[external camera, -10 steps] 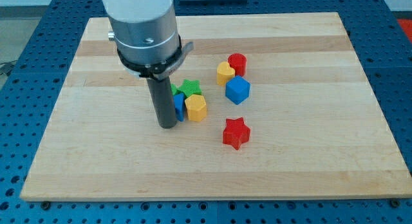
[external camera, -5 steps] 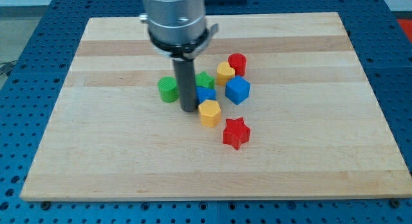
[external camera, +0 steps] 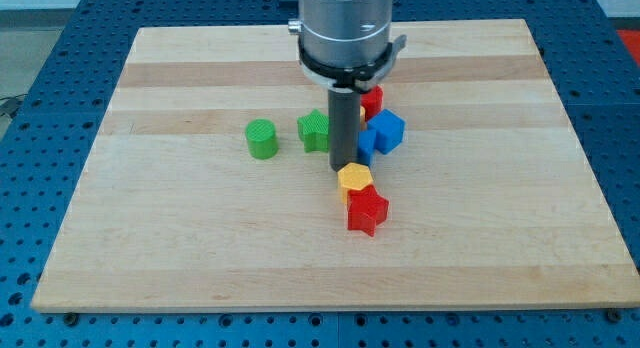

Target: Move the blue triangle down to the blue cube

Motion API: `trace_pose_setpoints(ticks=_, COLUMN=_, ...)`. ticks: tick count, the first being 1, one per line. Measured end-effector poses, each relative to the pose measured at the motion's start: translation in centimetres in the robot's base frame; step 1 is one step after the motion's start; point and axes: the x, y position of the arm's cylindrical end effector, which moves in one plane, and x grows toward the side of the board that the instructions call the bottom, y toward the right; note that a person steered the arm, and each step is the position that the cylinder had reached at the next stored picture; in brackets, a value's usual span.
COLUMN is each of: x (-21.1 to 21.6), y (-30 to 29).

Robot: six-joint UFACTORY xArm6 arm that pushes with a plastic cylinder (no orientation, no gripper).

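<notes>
My tip [external camera: 343, 167] stands near the middle of the board, just above the yellow hexagon [external camera: 354, 178]. The blue triangle [external camera: 366, 143] is pressed against the rod's right side, partly hidden by it. The blue cube [external camera: 387, 130] touches the triangle on its right, slightly higher in the view. The green star [external camera: 314, 130] lies just left of the rod.
A green cylinder [external camera: 261, 139] sits to the left. A red star [external camera: 367, 209] touches the yellow hexagon from below. A red cylinder [external camera: 373, 99] shows above the blue cube, behind the rod. The wooden board [external camera: 180, 238] has blue pegboard around it.
My tip has swept to the right, pushing the blue triangle right against the blue cube. The yellow hexagon slid down-right onto the red star, and the blue cube shifted right.
</notes>
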Motion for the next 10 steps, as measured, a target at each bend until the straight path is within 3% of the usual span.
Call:
trace_pose_setpoints(ticks=4, x=-2.8, y=-3.1)
trace_pose_setpoints(ticks=8, x=-2.3, y=2.7)
trace_pose_setpoints(ticks=10, x=-1.9, y=0.9)
